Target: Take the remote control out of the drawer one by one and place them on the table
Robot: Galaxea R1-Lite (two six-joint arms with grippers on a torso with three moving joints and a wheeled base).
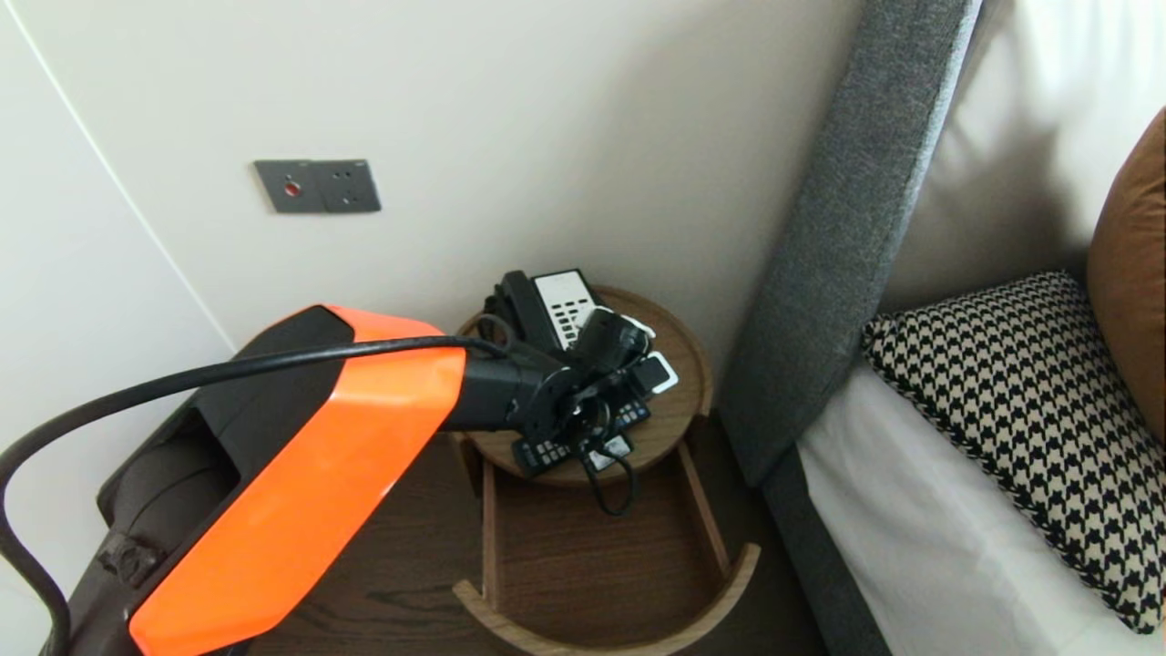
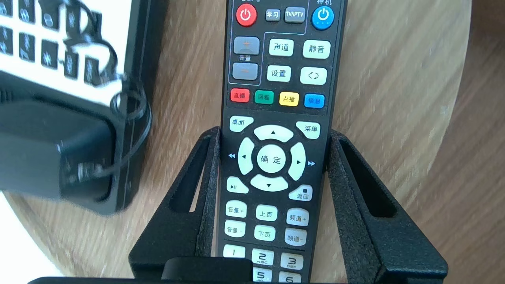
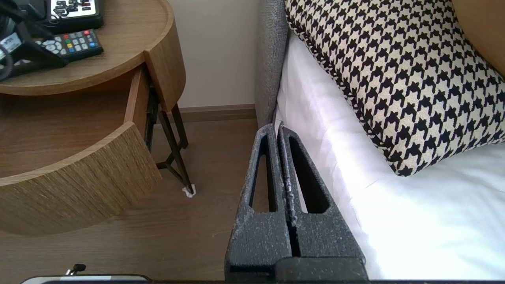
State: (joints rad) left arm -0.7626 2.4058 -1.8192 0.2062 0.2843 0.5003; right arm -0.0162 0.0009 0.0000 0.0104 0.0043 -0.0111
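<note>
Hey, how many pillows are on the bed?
2. A black-and-white houndstooth pillow lies on the white sheet; a brown cushion sits beside it at the picture's edge, mostly cut off. Others may be out of frame.

Left arm out and gripping; right arm idle, fingers together.
We note the left arm (image 1: 301,474) reaching from the lower left of the head view forward and to the right, orange forearm shell uppermost, black wrist bent so that the left gripper (image 2: 274,134) points down. Its two black fingers (image 2: 197,189) stand about half apart, tips level with each other, inner pads pressed against both long edges of the remote control (image 2: 276,79) between them. The right gripper (image 3: 278,128) shows only in its own wrist view, both fingers lying flat together along their whole length with nothing between them.
</note>
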